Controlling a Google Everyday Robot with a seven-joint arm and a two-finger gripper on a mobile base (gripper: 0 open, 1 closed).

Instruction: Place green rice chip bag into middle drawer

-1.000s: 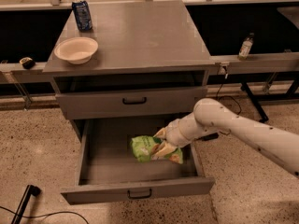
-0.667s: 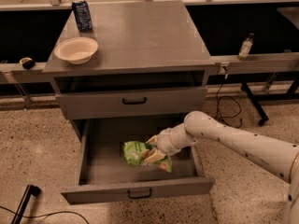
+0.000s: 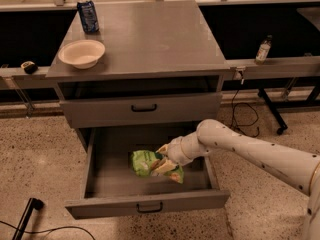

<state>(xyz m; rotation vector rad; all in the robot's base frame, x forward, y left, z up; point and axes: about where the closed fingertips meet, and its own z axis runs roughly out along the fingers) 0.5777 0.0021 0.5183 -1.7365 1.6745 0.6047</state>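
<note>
Grey middle drawer [image 3: 100,207], green rice chip bag [image 3: 143,162] inside, gripped by claw [image 3: 159,164]

1. The white robot arm [image 3: 260,154] has swung lower and further left, and its rounded joint now hangs over the right side of the open grey metal middle drawer [image 3: 95,176].
2. The pincer [image 3: 162,160] has dropped deeper into that drawer, near its centre.
3. The crinkly bright-green rice chip bag [image 3: 144,162] has shifted left and frontward with the pincer.
</note>
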